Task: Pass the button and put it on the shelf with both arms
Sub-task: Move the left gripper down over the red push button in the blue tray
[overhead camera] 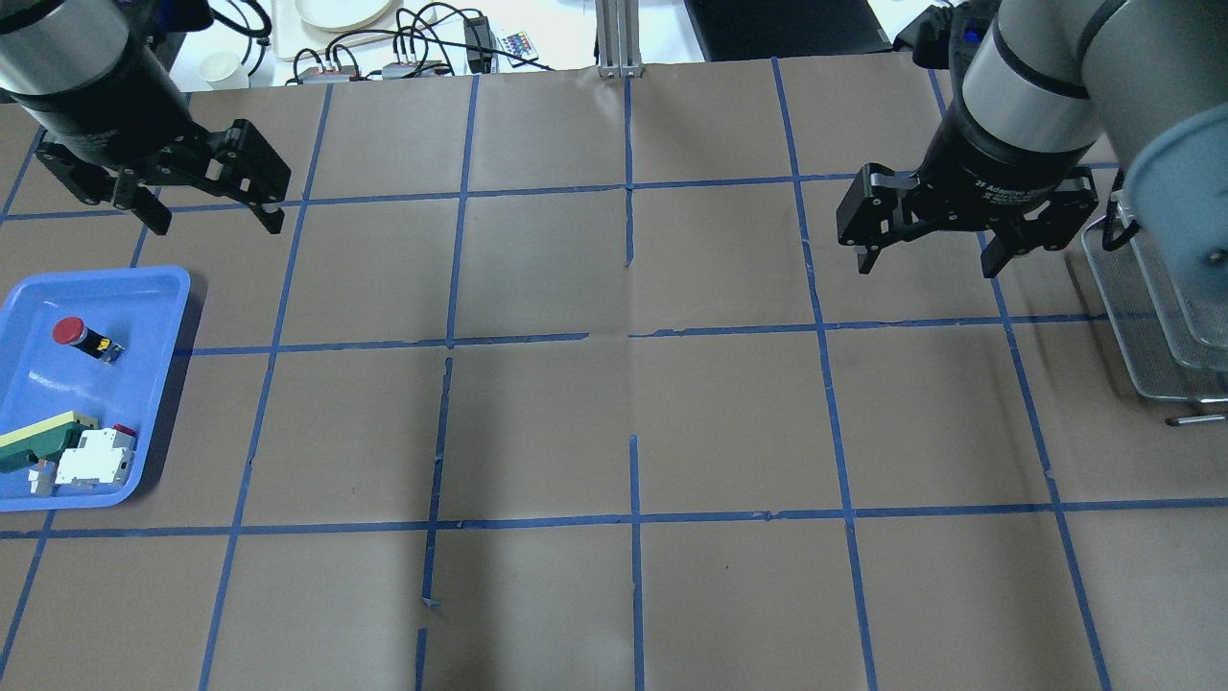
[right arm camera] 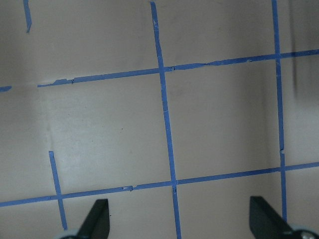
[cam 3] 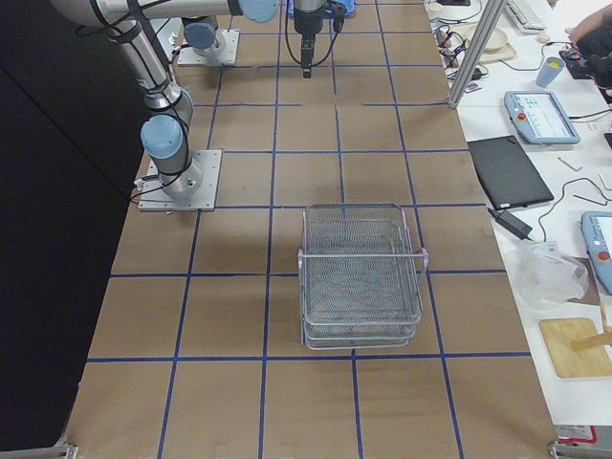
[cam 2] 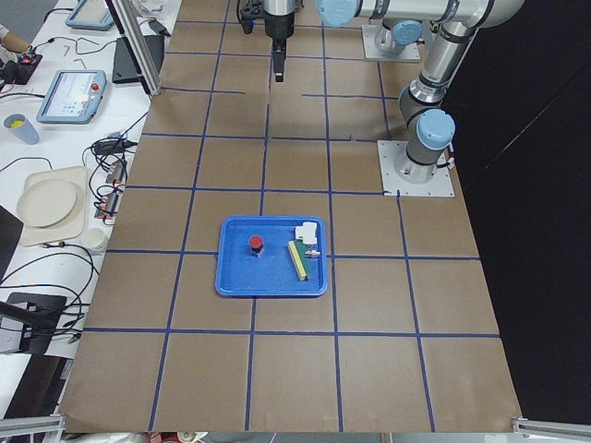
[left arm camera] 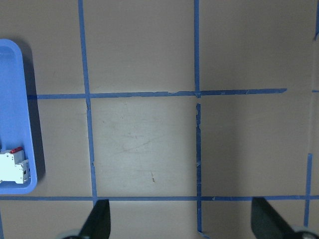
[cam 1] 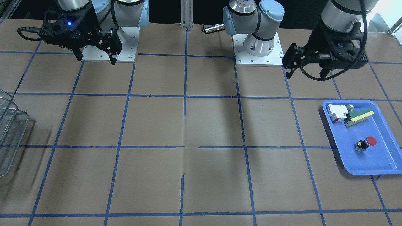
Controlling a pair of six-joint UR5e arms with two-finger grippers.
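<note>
The button (overhead camera: 82, 336), with a red cap, stands upright in the blue tray (overhead camera: 144, 278) at the table's left end; it also shows in the front view (cam 1: 366, 143) and the left side view (cam 2: 256, 244). My left gripper (overhead camera: 216, 223) hangs open and empty above the table, beyond the tray. The wire-mesh shelf (cam 3: 361, 277) stands at the table's right end (overhead camera: 1151, 317). My right gripper (overhead camera: 928, 264) is open and empty, above the table just left of the shelf. Both wrist views show wide-apart fingertips (left arm camera: 99, 221) (right arm camera: 97, 219) over bare table.
A white-and-red switch block (overhead camera: 94, 456) and a green-and-yellow wedge block (overhead camera: 38, 440) lie at the tray's near end. The brown table has a blue tape grid. Cables, plates and tablets lie beyond the far edge (overhead camera: 403, 48).
</note>
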